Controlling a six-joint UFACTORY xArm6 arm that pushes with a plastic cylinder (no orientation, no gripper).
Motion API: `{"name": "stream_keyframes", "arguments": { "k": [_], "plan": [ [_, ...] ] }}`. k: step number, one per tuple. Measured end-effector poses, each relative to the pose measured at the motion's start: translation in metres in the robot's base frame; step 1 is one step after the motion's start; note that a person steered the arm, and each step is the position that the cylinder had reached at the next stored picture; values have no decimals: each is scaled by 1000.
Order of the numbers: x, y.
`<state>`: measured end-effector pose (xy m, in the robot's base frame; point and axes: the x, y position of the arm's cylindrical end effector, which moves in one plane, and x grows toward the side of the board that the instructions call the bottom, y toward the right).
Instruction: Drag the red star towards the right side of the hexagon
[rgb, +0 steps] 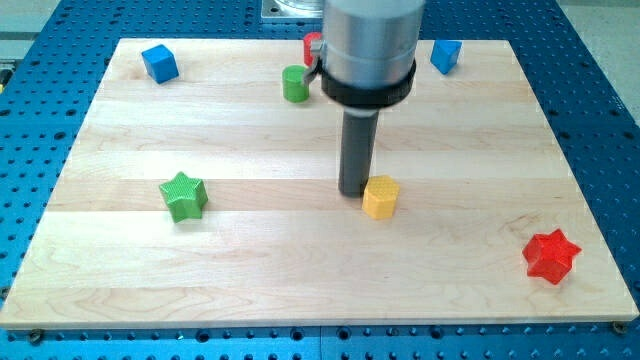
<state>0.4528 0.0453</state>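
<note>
The red star (551, 255) lies near the board's lower right corner. The yellow hexagon (380, 196) sits near the middle of the board. My tip (353, 192) rests on the board just left of the yellow hexagon, touching or nearly touching its left side. The red star is far to the right of and below both the tip and the hexagon.
A green star (184, 195) lies at the left. A green cylinder (295, 83) and a partly hidden red block (312, 46) sit at the top centre, beside the arm's body. A blue cube stands at top left (159, 62) and a blue triangle at top right (445, 55). The wooden board (300, 280) lies on a blue perforated table.
</note>
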Motion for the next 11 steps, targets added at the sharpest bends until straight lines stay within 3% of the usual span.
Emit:
{"name": "stream_keyframes", "arguments": {
  "k": [1, 2, 3, 4, 5, 7, 8, 9, 11],
  "plan": [
    [-43, 74],
    [-11, 203],
    [2, 217],
    [67, 245],
    [97, 282],
    [145, 198],
    [130, 204],
    [86, 191],
    [76, 106]
  ]
}}
